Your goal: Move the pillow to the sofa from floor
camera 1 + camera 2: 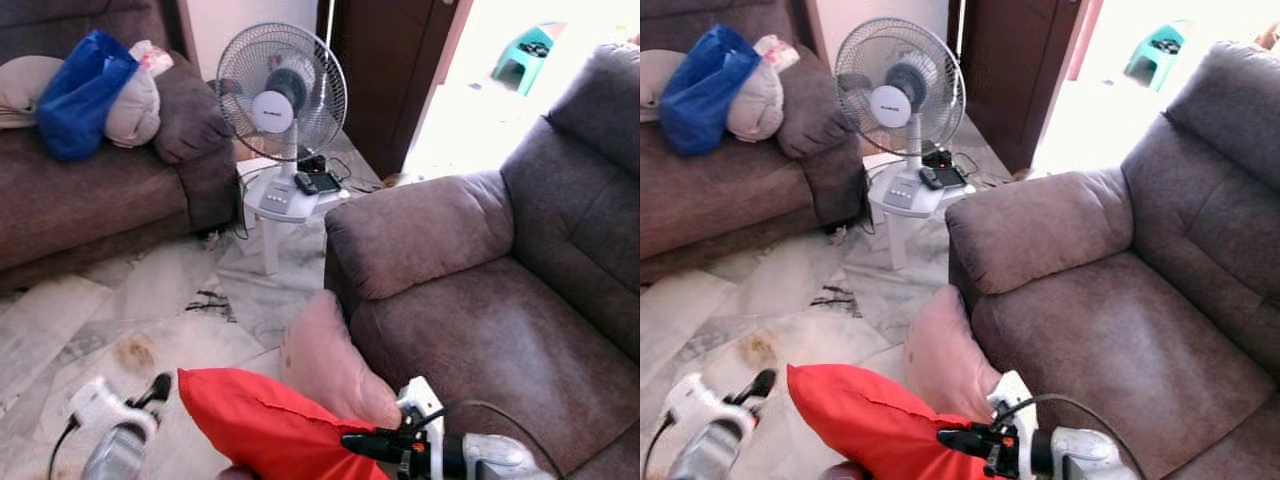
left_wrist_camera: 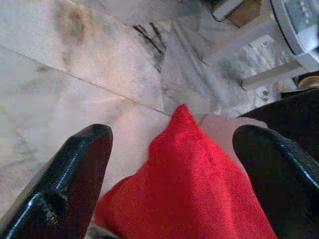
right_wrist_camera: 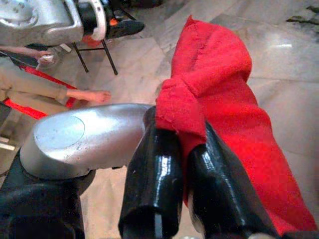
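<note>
Two pillows sit near: red pillow lifted off the floor, pink pillow against the right sofa. Left wrist view: left gripper fingers spread over it. Right wrist view: right gripper pinching its corner.
</note>
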Available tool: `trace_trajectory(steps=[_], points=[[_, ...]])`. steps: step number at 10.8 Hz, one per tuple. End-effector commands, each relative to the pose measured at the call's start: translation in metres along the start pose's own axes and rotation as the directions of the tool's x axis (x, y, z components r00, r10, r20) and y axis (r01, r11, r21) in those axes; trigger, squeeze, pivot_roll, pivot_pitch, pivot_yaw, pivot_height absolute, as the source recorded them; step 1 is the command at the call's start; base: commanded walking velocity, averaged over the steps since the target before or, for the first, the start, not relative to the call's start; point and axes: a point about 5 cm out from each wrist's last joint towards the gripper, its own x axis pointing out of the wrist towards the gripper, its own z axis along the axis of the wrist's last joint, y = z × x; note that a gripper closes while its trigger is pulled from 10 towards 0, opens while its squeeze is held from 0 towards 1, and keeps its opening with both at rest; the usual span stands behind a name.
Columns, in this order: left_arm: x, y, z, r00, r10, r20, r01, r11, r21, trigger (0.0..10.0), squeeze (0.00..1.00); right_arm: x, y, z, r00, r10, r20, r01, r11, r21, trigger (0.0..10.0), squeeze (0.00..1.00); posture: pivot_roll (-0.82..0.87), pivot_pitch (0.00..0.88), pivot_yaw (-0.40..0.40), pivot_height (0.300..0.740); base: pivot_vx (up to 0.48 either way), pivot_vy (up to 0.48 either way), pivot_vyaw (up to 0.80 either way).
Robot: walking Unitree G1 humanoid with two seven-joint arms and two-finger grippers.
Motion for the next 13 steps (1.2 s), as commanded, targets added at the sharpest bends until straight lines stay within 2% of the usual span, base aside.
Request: trace_trajectory(steps=[1,2,5,6,8,11,13], points=[[0.002,-0.007,-0.008,0.998,-0.023,-0.053,0.023,1.0,0.006,10.0,0.0,-0.005,0.006,0.021,0.996,0.058,0.063,-0.054,0.997,-0.062,10.0,0.0,0.04,0.098,-0.096,0.74,0.0,0.0,0.0],[0.006,-0.019,-0.011,0.994,-0.068,-0.085,0.066,0.998,-0.021,10.0,0.0,-0.008,0.01,0.025,0.995,0.071,0.065,-0.066,0.995,-0.074,10.0,0.0,0.03,0.103,-0.098,0.74,0.0,0.0,0.0],[0.008,-0.031,-0.023,0.984,-0.079,-0.16,0.071,0.996,-0.055,10.0,0.0,-0.013,0.016,0.024,0.996,0.063,0.059,-0.059,0.996,-0.073,10.0,0.0,-0.01,0.111,-0.1,0.74,0.0,0.0,0.0],[0.009,-0.039,-0.028,0.977,-0.106,-0.187,0.097,0.994,-0.057,10.0,0.0,-0.015,0.018,0.024,0.997,0.06,0.053,-0.057,0.996,-0.067,10.0,0.0,-0.02,0.113,-0.101,0.74,0.0,0.0,0.0],[0.007,-0.039,-0.037,0.974,-0.073,-0.215,0.063,0.996,-0.056,10.0,0.0,-0.017,0.019,0.024,0.997,0.054,0.047,-0.052,0.997,-0.06,10.0,0.0,-0.02,0.117,-0.104,0.74,0.0,0.0,0.0],[0.006,-0.039,-0.047,0.97,0.002,-0.243,-0.046,0.983,-0.176,10.0,0.0,-0.02,0.021,0.024,0.998,0.048,0.042,-0.046,0.997,-0.057,10.0,0.0,-0.04,0.124,-0.105,0.74,0.0,0.0,0.0],[0.007,-0.045,-0.049,0.966,0.001,-0.258,-0.047,0.984,-0.172,10.0,0.0,-0.023,0.023,0.023,0.998,0.042,0.038,-0.041,0.998,-0.05,10.0,0.0,-0.06,0.127,-0.106,0.74,0.0,0.0,0.0]])
